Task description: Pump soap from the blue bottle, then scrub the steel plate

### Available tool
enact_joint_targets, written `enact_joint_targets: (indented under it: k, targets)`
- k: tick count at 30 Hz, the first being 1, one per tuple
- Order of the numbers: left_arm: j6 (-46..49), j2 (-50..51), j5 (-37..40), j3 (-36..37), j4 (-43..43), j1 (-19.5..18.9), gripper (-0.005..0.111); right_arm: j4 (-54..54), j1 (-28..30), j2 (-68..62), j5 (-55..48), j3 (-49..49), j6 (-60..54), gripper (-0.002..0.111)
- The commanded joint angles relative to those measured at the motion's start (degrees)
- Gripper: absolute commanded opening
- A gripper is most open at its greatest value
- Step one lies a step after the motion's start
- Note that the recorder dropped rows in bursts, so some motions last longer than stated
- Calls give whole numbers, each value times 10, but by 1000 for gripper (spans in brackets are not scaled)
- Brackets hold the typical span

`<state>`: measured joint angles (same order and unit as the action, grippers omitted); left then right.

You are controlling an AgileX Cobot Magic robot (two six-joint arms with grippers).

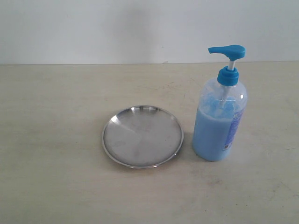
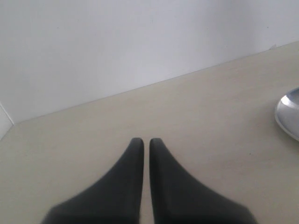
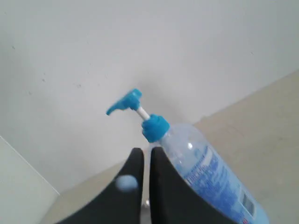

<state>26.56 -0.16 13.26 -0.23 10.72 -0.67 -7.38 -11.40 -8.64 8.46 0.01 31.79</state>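
We see left hand (image 2: 145,141), right hand (image 3: 145,151) narrow, empty. Off-centre press may topple bottle (image 1: 219,126) onto plate (image 1: 142,136) beside it.

In the left wrist view the steel plate (image 2: 289,114) is cut by the picture's edge, only a sliver of rim showing, and the fingers (image 2: 124,191) of the left gripper (image 2: 146,141) blur and leave the picture at their roots. In the right wrist view the blue bottle (image 3: 205,172) loses its base to the edge, part of its side hidden behind the fingers (image 3: 166,196) of the right gripper (image 3: 146,150). A pale blurred spot (image 3: 125,183) on one finger cannot be identified. In the exterior view the label (image 1: 235,128) print is too small to read
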Motion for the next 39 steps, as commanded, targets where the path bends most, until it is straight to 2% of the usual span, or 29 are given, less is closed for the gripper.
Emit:
enact_joint_targets:
  k: [1, 3, 6, 10, 12, 14, 16, 18, 19, 22, 25, 29, 35, 39]
  targets:
    - [1, 2, 0, 2, -1, 3, 4, 3, -2, -1, 94, 0, 6, 1]
    - [1, 2, 0, 2, -1, 3, 4, 34, -2, -1, 103, -24, -48, 1]
    - [1, 2, 0, 2, -1, 3, 4, 98, -2, -35, 85, -82, -193, 1]
    - [1, 2, 0, 2, -1, 3, 4, 94, -2, -199, -26, -104, -211, 1]
    - [1, 2, 0, 2, -1, 3, 4, 94, -2, -293, 15, -104, -192, 1]
    - [1, 2, 0, 2, -1, 3, 4, 98, -2, -381, 106, -104, -191, 2]
    - [1, 2, 0, 2, -1, 3, 4, 116, -2, -458, 191, -104, -218, 13]
    - [1, 2, 0, 2, -1, 3, 4, 138, -2, -516, 257, -104, -254, 33]
    - [1, 2, 0, 2, -1, 3, 4, 143, -2, -549, 275, -104, -267, 50]
    - [1, 2, 0, 2, -1, 3, 4, 143, -2, -610, 290, -104, -268, 85]
    - [1, 2, 0, 2, -1, 3, 4, 143, -2, -658, 320, -104, -263, 97]
    - [1, 2, 0, 2, -1, 3, 4, 143, -2, -713, 403, -111, -289, 97]
    - [1, 2, 0, 2, -1, 3, 4, 143, -2, -793, 417, -158, -318, 97]
    - [1, 2, 0, 2, -1, 3, 4, 149, -2, -856, 470, -192, -347, 97]
